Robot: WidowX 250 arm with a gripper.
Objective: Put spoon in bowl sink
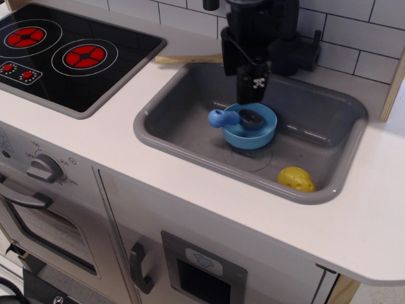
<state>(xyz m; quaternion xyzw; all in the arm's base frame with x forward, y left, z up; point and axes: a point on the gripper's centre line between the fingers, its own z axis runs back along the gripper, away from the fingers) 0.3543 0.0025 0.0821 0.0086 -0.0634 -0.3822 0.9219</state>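
Observation:
The light blue bowl [255, 134] stands in the middle of the grey sink [169, 136]. The spoon [229, 118] lies across the bowl, its dark grey scoop inside and its light blue handle sticking out over the left rim. My black gripper [248, 87] hangs just above and slightly behind the bowl. Its jaws are apart, empty and clear of the spoon.
A yellow lumpy object [296, 179] lies in the sink's front right corner. A long wooden utensil [188, 59] rests on the white counter behind the sink's left corner. A black stove top [69, 54] is at the left. A dark faucet [305, 56] stands behind the sink.

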